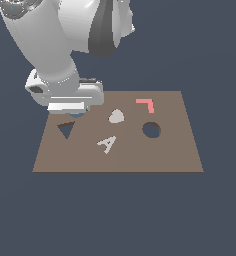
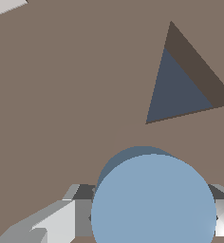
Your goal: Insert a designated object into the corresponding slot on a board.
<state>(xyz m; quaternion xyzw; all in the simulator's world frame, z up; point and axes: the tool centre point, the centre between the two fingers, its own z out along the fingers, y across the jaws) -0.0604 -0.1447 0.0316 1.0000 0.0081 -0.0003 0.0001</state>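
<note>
text: white letter "A" (image 1: 107,144) | on: brown board (image 1: 175,155) | other text: none legible

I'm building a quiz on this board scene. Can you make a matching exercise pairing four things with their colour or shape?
Things:
1. disc
2. L-shaped piece
3. slot
4. letter A

Descriptions:
a. white mark on the board
b. light blue, at the tool
c. pink
d. dark round hole

Pairs: 1-b, 2-c, 3-d, 4-a
</note>
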